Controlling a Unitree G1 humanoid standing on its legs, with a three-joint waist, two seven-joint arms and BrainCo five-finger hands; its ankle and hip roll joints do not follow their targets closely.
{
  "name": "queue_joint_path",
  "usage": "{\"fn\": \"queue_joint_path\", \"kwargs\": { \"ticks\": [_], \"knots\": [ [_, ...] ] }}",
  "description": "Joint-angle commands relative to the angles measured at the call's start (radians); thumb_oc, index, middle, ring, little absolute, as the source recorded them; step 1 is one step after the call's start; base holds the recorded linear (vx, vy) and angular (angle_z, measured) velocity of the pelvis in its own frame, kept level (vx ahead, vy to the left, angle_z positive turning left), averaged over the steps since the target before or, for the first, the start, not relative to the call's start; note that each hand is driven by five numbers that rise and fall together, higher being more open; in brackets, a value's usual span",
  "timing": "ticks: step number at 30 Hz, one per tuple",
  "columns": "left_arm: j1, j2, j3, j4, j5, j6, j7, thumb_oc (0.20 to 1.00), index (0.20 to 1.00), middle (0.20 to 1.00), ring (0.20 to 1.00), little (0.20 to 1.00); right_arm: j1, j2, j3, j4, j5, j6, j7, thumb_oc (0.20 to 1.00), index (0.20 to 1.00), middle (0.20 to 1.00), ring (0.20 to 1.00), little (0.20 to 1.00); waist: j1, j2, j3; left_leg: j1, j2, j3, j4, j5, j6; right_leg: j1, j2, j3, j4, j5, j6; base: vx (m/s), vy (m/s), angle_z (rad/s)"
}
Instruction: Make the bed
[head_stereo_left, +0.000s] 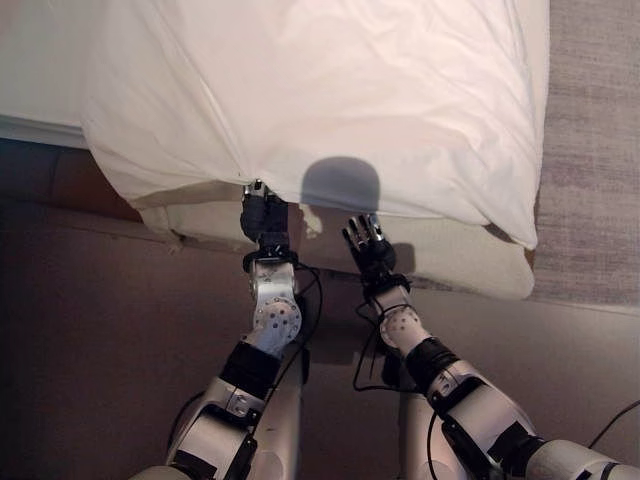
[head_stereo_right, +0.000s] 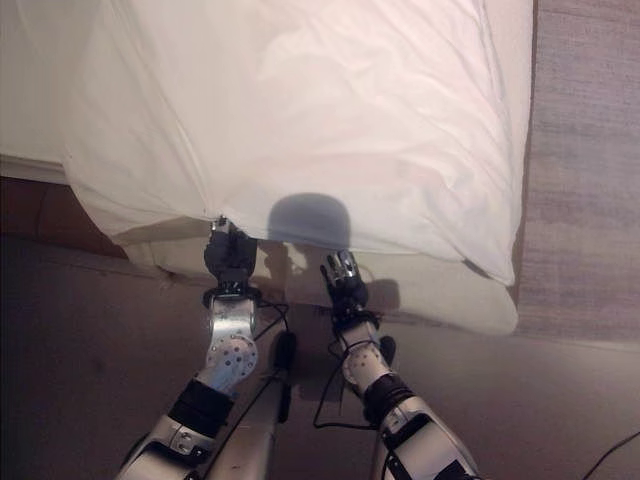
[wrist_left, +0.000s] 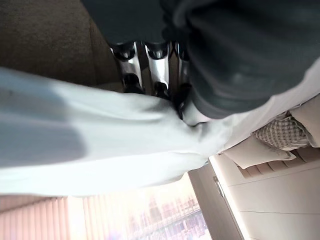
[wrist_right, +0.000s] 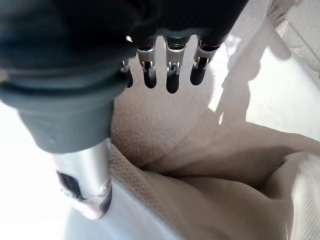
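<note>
A white duvet (head_stereo_left: 330, 100) covers the bed and hangs over its near edge. My left hand (head_stereo_left: 263, 215) is at that edge, and in the left wrist view its fingers (wrist_left: 150, 65) are curled and pinch the white cloth (wrist_left: 100, 145). Under the duvet a beige sheet (head_stereo_left: 440, 255) covers the mattress side. My right hand (head_stereo_left: 370, 250) hovers in front of this beige sheet with fingers spread and straight, holding nothing. In the right wrist view its fingers (wrist_right: 170, 65) point at the folded beige cloth (wrist_right: 200, 165).
A grey rug (head_stereo_left: 595, 150) lies along the right side of the bed. Brown floor (head_stereo_left: 90, 330) runs in front of the bed. A checked cushion (wrist_left: 282, 135) appears in the left wrist view.
</note>
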Motion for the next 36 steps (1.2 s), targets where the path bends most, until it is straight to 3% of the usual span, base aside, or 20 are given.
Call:
{"fn": "queue_joint_path", "kwargs": {
  "ticks": [1,3,4,8,9,11,23,24,25,32,34,35,36],
  "knots": [
    [-0.015,0.026,0.087,-0.177,0.116,-0.095,0.031,0.200,0.200,0.200,0.200,0.200,-0.043,-0.066,-0.089,-0.113,-0.007,-0.140,-0.041,1.000,1.000,1.000,1.000,1.000,0.022,0.061,-0.035,-0.025,-0.049,0.058,-0.043,0.040,0.038,0.010,0.009,0.000,-0.005,0.000,0.045,0.00,0.000,0.00],
    [-0.015,0.026,0.087,-0.177,0.117,-0.095,0.031,0.200,0.200,0.200,0.200,0.200,-0.043,-0.066,-0.089,-0.113,-0.008,-0.140,-0.041,1.000,1.000,1.000,1.000,1.000,0.022,0.061,-0.037,-0.027,-0.049,0.059,-0.044,0.041,0.038,0.008,0.009,0.000,-0.006,0.001,0.045,0.02,0.008,-0.01],
    [-0.001,0.041,0.120,-0.177,0.131,-0.101,0.049,0.200,0.200,0.200,0.200,0.200,-0.042,-0.088,-0.146,-0.140,-0.015,-0.180,-0.077,1.000,1.000,1.000,1.000,1.000,0.015,0.061,-0.038,-0.025,-0.049,0.062,-0.036,0.030,0.038,0.005,0.011,0.003,0.003,-0.009,0.045,0.00,0.000,0.00],
    [-0.002,0.041,0.119,-0.179,0.135,-0.100,0.054,0.200,0.200,0.200,0.200,0.200,-0.042,-0.087,-0.147,-0.145,-0.021,-0.181,-0.085,1.000,1.000,1.000,1.000,1.000,0.017,0.059,-0.042,-0.033,-0.050,0.064,-0.037,0.036,0.039,-0.004,0.010,0.005,0.003,-0.004,0.044,0.01,0.012,-0.03],
    [0.013,0.067,0.151,-0.188,0.159,-0.100,0.078,0.200,0.200,0.200,0.200,0.200,-0.041,-0.127,-0.220,-0.172,-0.043,-0.228,-0.143,1.000,1.000,1.000,1.000,1.000,-0.002,0.061,-0.046,-0.028,-0.050,0.070,-0.037,0.024,0.044,-0.007,0.013,0.016,0.004,-0.008,0.049,0.05,0.048,-0.02],
    [0.013,0.073,0.159,-0.198,0.175,-0.098,0.097,0.200,0.200,0.200,0.200,0.200,-0.048,-0.135,-0.241,-0.189,-0.056,-0.241,-0.178,1.000,1.000,1.000,1.000,1.000,-0.003,0.061,-0.052,-0.036,-0.050,0.077,-0.039,0.030,0.045,-0.019,0.014,0.024,0.003,-0.002,0.049,0.03,0.030,-0.08],
    [0.016,0.098,0.196,-0.209,0.227,-0.100,0.134,0.200,0.200,0.200,0.200,0.200,-0.074,-0.206,-0.303,-0.184,-0.119,-0.256,-0.254,1.000,1.000,1.000,1.000,1.000,-0.011,0.063,-0.072,-0.043,-0.051,0.089,-0.046,0.029,0.048,-0.039,0.019,0.037,0.001,0.000,0.051,0.00,0.001,-0.03],
    [0.021,0.099,0.199,-0.211,0.232,-0.096,0.132,0.200,0.200,0.200,0.200,0.200,-0.073,-0.214,-0.303,-0.183,-0.129,-0.246,-0.254,0.567,0.567,0.567,0.567,0.567,-0.013,0.062,-0.074,-0.042,-0.051,0.090,-0.047,0.027,0.050,-0.042,0.020,0.040,0.001,0.000,0.051,0.00,0.000,0.00],
    [0.023,0.098,0.198,-0.210,0.232,-0.095,0.131,0.200,0.200,0.200,0.200,0.200,-0.072,-0.218,-0.301,-0.185,-0.134,-0.243,-0.254,0.200,0.200,0.200,0.200,0.200,-0.014,0.059,-0.075,-0.043,-0.051,0.091,-0.046,0.027,0.050,-0.043,0.021,0.041,0.002,0.001,0.051,0.00,0.000,0.00],
    [0.042,0.086,0.179,-0.208,0.211,-0.078,0.110,0.200,0.200,0.200,0.200,0.200,-0.049,-0.196,-0.276,-0.271,-0.156,-0.251,-0.233,0.200,0.200,0.200,0.200,0.200,-0.021,0.053,-0.075,-0.052,-0.049,0.096,-0.044,0.031,0.048,-0.053,0.027,0.047,0.005,0.003,0.049,0.00,-0.008,-0.03],
    [0.057,0.082,0.177,-0.194,0.193,-0.071,0.099,0.576,0.576,0.576,0.576,0.576,-0.033,-0.180,-0.269,-0.320,-0.161,-0.265,-0.222,0.200,0.200,0.200,0.200,0.200,-0.023,0.053,-0.079,-0.051,-0.048,0.095,-0.048,0.032,0.049,-0.055,0.028,0.050,0.001,0.002,0.048,0.01,-0.011,-0.05],
    [0.057,0.083,0.177,-0.193,0.191,-0.071,0.097,0.576,0.576,0.576,0.576,0.576,-0.031,-0.179,-0.269,-0.322,-0.162,-0.266,-0.223,0.200,0.200,0.200,0.200,0.200,-0.023,0.052,-0.080,-0.052,-0.048,0.095,-0.048,0.032,0.049,-0.055,0.028,0.050,0.002,0.002,0.048,0.00,-0.018,-0.05],
    [0.066,0.080,0.176,-0.187,0.178,-0.066,0.092,1.000,1.000,1.000,1.000,1.000,-0.020,-0.174,-0.261,-0.360,-0.168,-0.274,-0.215,0.200,0.200,0.200,0.200,0.200,-0.024,0.053,-0.079,-0.053,-0.048,0.096,-0.048,0.034,0.048,-0.058,0.029,0.049,0.004,0.002,0.047,0.00,-0.015,-0.04]
  ]
}}
